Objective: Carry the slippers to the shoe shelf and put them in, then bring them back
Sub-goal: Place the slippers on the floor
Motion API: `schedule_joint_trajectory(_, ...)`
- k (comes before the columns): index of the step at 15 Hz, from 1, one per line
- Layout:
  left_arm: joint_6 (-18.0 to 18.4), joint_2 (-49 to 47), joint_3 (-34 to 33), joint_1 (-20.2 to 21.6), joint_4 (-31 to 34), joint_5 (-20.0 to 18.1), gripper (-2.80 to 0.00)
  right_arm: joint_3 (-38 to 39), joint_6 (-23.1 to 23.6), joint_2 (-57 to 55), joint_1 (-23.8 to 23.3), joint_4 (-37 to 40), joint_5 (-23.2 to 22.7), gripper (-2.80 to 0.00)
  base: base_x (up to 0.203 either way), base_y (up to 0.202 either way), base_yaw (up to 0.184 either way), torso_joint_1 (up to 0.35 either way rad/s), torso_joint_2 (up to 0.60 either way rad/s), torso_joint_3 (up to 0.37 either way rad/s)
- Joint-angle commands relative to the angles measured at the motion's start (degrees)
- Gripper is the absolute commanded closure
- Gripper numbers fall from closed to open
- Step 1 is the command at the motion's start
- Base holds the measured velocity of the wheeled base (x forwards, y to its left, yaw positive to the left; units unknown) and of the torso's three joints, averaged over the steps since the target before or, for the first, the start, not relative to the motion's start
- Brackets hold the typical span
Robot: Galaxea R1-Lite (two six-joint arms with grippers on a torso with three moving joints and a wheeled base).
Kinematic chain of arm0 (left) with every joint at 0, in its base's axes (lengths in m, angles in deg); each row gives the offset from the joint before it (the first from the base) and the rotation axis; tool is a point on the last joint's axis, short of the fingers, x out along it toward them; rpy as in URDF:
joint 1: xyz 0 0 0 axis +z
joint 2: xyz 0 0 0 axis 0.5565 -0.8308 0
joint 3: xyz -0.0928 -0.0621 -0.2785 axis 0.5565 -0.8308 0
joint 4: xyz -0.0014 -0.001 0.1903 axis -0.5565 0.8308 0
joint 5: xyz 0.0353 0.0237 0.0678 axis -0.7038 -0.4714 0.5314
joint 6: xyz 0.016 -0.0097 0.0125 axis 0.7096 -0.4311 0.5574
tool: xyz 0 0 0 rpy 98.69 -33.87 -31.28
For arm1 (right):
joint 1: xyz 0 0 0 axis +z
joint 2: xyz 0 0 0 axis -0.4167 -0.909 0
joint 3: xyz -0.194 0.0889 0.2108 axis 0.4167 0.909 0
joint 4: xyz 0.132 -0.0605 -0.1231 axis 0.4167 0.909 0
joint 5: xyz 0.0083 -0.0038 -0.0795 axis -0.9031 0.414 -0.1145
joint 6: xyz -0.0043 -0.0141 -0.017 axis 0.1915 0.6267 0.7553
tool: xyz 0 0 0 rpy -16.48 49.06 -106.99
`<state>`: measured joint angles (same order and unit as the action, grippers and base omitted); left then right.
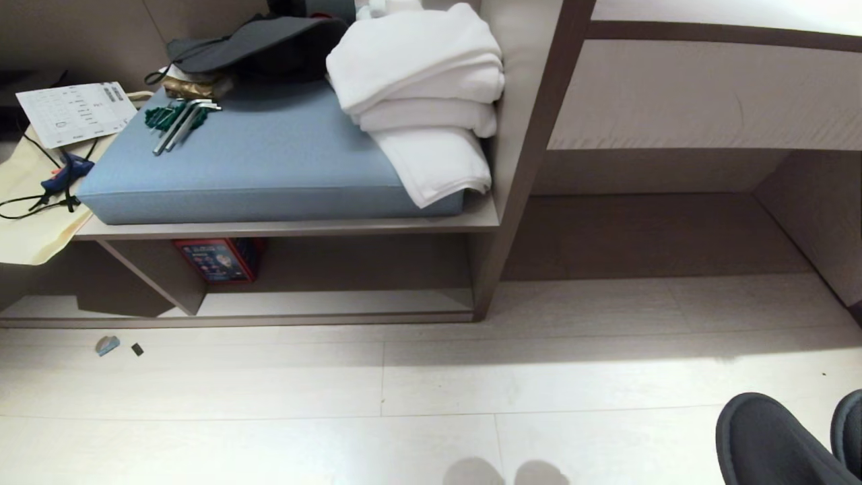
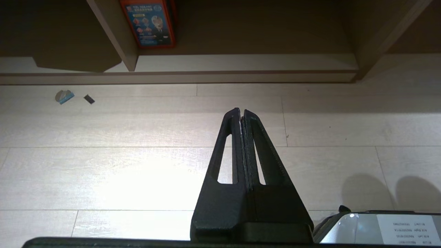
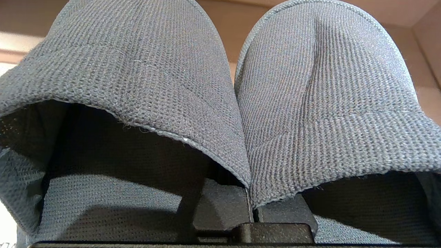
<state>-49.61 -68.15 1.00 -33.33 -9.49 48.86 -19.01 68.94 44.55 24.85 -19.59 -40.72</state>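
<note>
Nearest: the right claw (image 3: 250, 206), clamped tight on the slippers (image 3: 220, 103). Its two fingers sit one inside each slipper, pinching the inner side walls together, so the pair rides as a single bundle, toes pointing away toward the furniture. That grip explains why the slippers hang side by side and touching. In the head view the slippers (image 1: 774, 438) show at the lower right corner, above the pale plank floor (image 1: 404, 391), not set down.

Left claw (image 2: 242, 120): shut on nothing, fingers pressed flat together, hanging over the bare floor; idle, likely kept clear while the right arm carries.

Farther: two small bits of litter (image 1: 108, 345) on the floor close to the shoe shelf (image 1: 337, 303). Its low cubby holds a red-and-blue box (image 1: 219, 259) beside the thin divider, leaving room to its right.

Above it, a blue cushion (image 1: 269, 162) carries folded white towels (image 1: 421, 87) and hex keys (image 1: 178, 121).

Judgement: carry step under way; placing not yet done.
</note>
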Motion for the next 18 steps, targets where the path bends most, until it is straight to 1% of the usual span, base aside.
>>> schedule_joint_trajectory(1,-0.02,-0.09,0.00,0.04,-0.02,0.00,0.00,0.09,0.14,-0.08,0.04,-0.01,-0.04,0.00,0.000,0.000,0.000,0.004,0.01,-0.200)
schedule_joint_trajectory(15,-0.02,-0.09,0.00,0.04,-0.02,0.00,0.00,0.09,-0.07,0.01,0.04,-0.01,-0.04,0.00,0.000,0.000,0.000,0.001,0.00,-0.198)
schedule_joint_trajectory(18,-0.11,-0.09,0.00,0.01,-0.07,0.00,0.00,0.09,-0.74,0.01,0.04,-0.01,0.04,0.00,0.000,0.000,0.000,0.004,0.00,-0.200)
